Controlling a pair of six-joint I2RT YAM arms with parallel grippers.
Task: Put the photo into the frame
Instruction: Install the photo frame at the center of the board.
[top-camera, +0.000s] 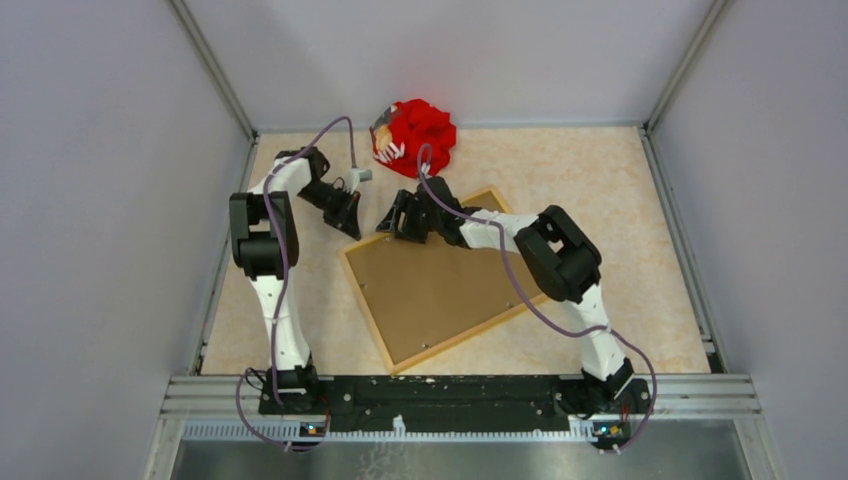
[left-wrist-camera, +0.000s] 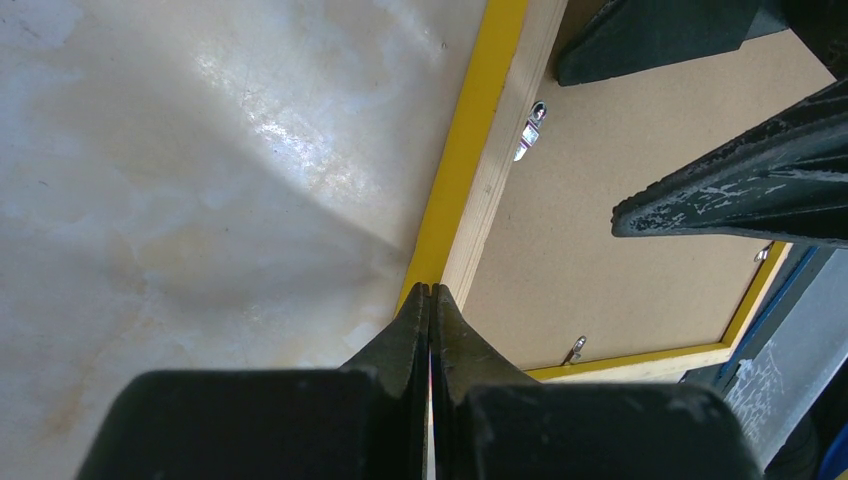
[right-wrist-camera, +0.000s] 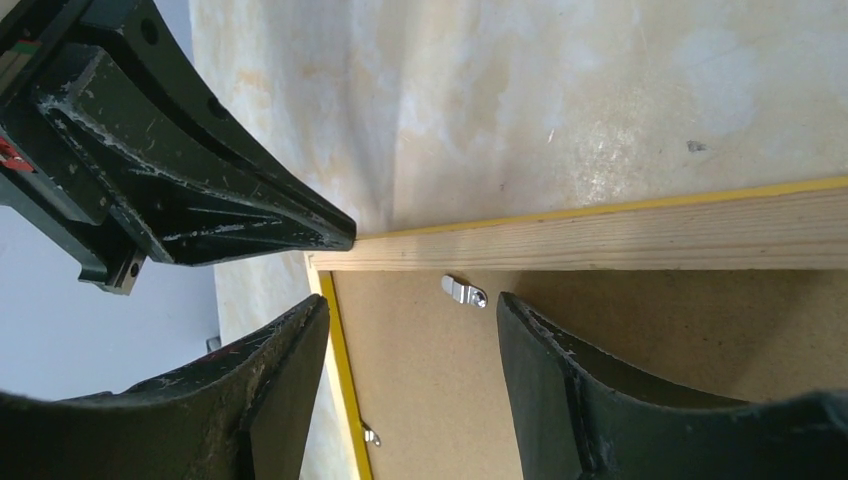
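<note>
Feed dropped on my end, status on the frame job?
Left gripper shut, tip at frame corner. Right gripper open above it. Frame face down, backing board in; photo unseen. Nothing blocking.

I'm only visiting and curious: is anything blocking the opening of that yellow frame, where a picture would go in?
Yes. A brown backing board fills the opening of the frame, which lies face down. Small metal clips sit over the board's edge.

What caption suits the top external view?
Left gripper and right gripper converge on the left corner of an overturned yellow wooden frame.
</note>
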